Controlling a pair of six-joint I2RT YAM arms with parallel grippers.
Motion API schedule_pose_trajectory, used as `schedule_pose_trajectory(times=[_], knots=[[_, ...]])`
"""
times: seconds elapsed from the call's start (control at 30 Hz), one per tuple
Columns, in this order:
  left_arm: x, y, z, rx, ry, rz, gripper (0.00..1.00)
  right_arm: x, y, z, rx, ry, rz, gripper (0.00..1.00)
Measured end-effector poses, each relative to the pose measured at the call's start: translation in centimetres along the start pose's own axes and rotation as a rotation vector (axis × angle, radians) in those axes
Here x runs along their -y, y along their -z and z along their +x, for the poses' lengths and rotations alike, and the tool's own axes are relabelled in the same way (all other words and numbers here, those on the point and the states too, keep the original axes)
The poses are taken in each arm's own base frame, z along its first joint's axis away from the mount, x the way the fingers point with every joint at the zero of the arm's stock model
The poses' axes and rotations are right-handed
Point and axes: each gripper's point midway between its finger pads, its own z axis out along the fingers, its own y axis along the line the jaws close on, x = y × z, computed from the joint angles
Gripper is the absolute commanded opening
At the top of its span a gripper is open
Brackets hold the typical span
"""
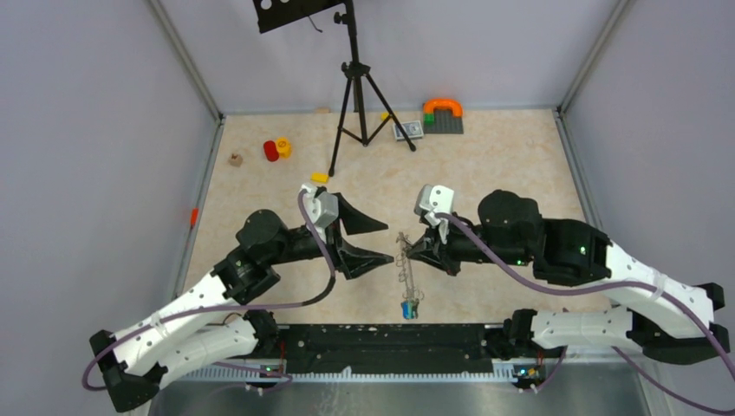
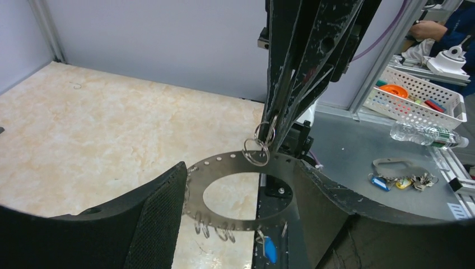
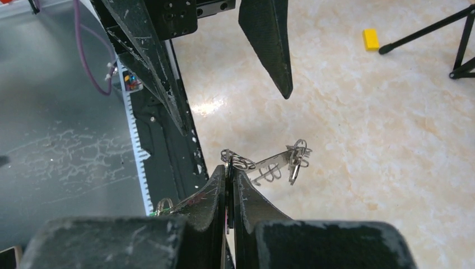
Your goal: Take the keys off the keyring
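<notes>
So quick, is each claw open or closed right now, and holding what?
Left claw: open, holding nothing.
Right claw: closed on the keyring.

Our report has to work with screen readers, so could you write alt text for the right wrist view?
The right gripper is shut on the edge of the keyring, held edge-on above the marbled table with small wire loops threaded on it. The left gripper stands open just beyond; a yellow block lies farther off.

The table (image 1: 485, 173) is seen from above, from 6 o'clock; the keyring (image 2: 221, 162) is shared, close up, by both wrist views.
</notes>
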Motion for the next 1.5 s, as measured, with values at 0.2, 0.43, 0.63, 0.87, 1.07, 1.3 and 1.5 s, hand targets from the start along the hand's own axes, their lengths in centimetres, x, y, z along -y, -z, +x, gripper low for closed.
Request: schedule_pose_trajectory(times=[0.2, 0.43, 0.63, 0.87, 1.07, 1.3, 1.5], knots=[[0.3, -0.7, 0.1, -0.004, 0.020, 0.036, 0.71, 0.0, -0.7, 0.7, -0.041, -0.039, 0.008, 0.00], [0.6, -0.8, 0.1, -0.007, 0.029, 0.058, 0.71, 0.8, -0.7, -0.3, -0.069, -0.101, 0.070, 0.00], [0.2, -0.7, 0.5, -0.021, 0.011, 0.042, 0.71, 0.9, -0.7, -1.1, -0.131, -0.174, 0.100, 0.00], [-0.1, -0.7, 0.8, -0.029, -0.021, 0.030, 0.70, 0.1, -1.2, 0.3, -0.240, -0.244, 0.085, 0.00], [-0.5, -1.0, 1.3, -0.042, -0.022, 0.024, 0.70, -0.2, -1.3, 0.8, -0.266, -0.264, 0.079, 0.00], [-0.4, -1.0, 1.4, -0.045, -0.020, 0.030, 0.70, -0.3, -1.3, 0.8, -0.265, -0.279, 0.081, 0.00], [-0.3, -1.3, 1.8, -0.059, -0.010, 0.047, 0.70, -0.2, -1.3, 0.8, -0.263, -0.286, 0.087, 0.00]])
